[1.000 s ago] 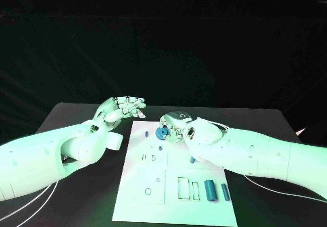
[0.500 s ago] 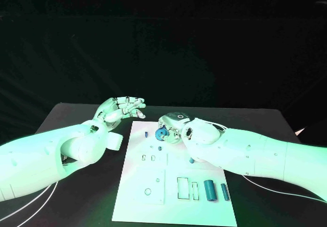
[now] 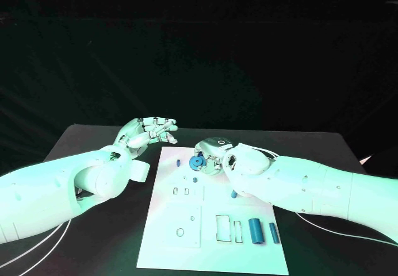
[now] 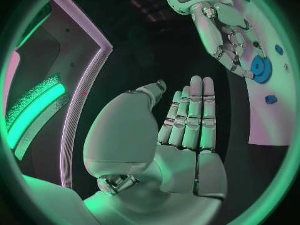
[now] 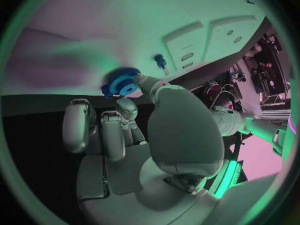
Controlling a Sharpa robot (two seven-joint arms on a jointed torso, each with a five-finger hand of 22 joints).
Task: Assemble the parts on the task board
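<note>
The white task board (image 3: pixel 178 230) lies lengthwise in the middle of the table. My right hand (image 3: pixel 212 153) hovers over its far end and pinches a blue gear (image 3: pixel 197 163) (image 5: pixel 120 82) (image 4: pixel 260 69) between thumb and a finger. A small blue peg (image 3: pixel 178 163) (image 5: pixel 160 61) (image 4: pixel 270 99) stands in the board just left of the gear. Two blue cylinders (image 3: pixel 256 231) lie at the board's near right. My left hand (image 3: pixel 148 132) is raised off the board's far left corner, fingers (image 4: pixel 190 110) together and straight, holding nothing.
Rectangular slots (image 3: pixel 223 228) and small holes (image 3: pixel 180 233) mark the board's near half. Another small blue piece (image 3: pixel 234 195) sits beside my right forearm. Black table (image 3: pixel 83 144) surrounds the board on both sides.
The right hand with the gear has shifted very slightly; the left hand has stayed where it was.
</note>
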